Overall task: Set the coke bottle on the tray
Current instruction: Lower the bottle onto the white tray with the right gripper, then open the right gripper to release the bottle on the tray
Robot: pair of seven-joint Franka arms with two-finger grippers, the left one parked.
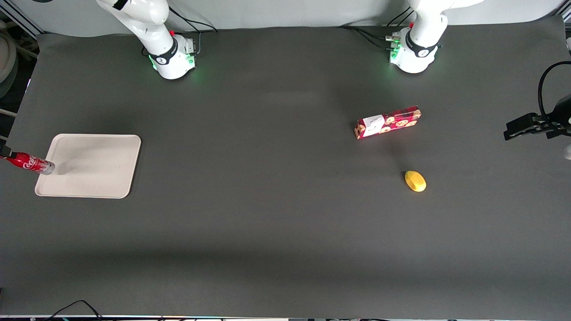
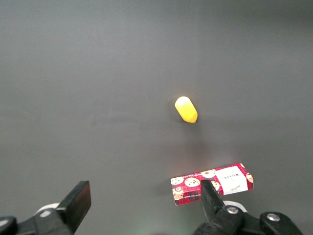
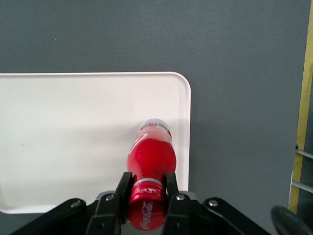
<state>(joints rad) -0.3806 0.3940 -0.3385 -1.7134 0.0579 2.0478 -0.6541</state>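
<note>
Gripping the coke bottle by its neck, the pincer is holding it above the tray edge.

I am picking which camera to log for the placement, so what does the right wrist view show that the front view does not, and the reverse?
The right wrist view shows more of the gripper, its fingers shut on the coke bottle's neck just below the cap. Only the front view shows the whole table, with the cookie box and the yellow object toward the parked arm's end. Both show the bottle with its silvery base over the tray, just inside the rim.
</note>
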